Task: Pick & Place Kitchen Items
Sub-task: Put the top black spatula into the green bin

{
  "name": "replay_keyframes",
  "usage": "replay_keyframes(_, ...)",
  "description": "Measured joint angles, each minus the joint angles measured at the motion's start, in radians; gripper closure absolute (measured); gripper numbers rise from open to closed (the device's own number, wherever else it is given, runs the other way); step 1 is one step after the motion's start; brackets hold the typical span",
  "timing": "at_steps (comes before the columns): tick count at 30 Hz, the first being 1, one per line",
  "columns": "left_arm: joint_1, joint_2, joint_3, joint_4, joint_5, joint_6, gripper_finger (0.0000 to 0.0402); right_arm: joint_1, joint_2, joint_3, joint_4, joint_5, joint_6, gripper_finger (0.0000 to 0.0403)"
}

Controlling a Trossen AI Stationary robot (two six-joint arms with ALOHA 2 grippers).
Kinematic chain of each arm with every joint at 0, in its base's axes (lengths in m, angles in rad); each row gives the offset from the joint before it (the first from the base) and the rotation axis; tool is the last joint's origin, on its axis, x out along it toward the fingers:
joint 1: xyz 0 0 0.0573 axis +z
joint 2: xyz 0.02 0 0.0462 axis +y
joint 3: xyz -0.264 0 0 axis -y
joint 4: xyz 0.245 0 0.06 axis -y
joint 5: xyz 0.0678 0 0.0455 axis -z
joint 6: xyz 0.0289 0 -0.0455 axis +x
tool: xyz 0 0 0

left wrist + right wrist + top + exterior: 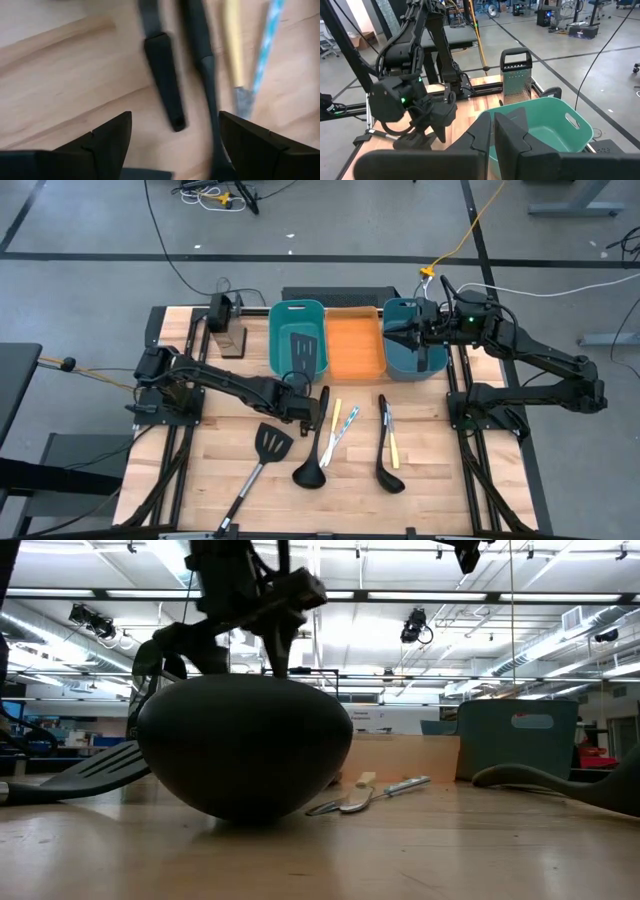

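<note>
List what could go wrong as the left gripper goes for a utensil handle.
1. The open left gripper hangs over two black handles lying close together, a shorter handle and a ladle handle; it might pinch both or nudge one aside.
2. The yellow stick and the teal stick lie just beside them and could get knocked.
3. The right gripper, shut, waits over the dark teal bin, so a drop-off there could crowd both arms.

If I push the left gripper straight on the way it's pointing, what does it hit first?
Most likely the end of a shorter black handle: the left gripper, jaws open, looks down on two dark handles, the shorter one's end between the jaws and the ladle's running beside it. Depth is unclear.
</note>
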Motion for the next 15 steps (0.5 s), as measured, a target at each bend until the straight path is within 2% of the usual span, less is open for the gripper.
replay_keyframes(15,0.002,-0.004,0.002,0.006,-0.033,-0.008,0.0100,0.000,0.000,0.000,0.000,0.000,0.001,0.0376)
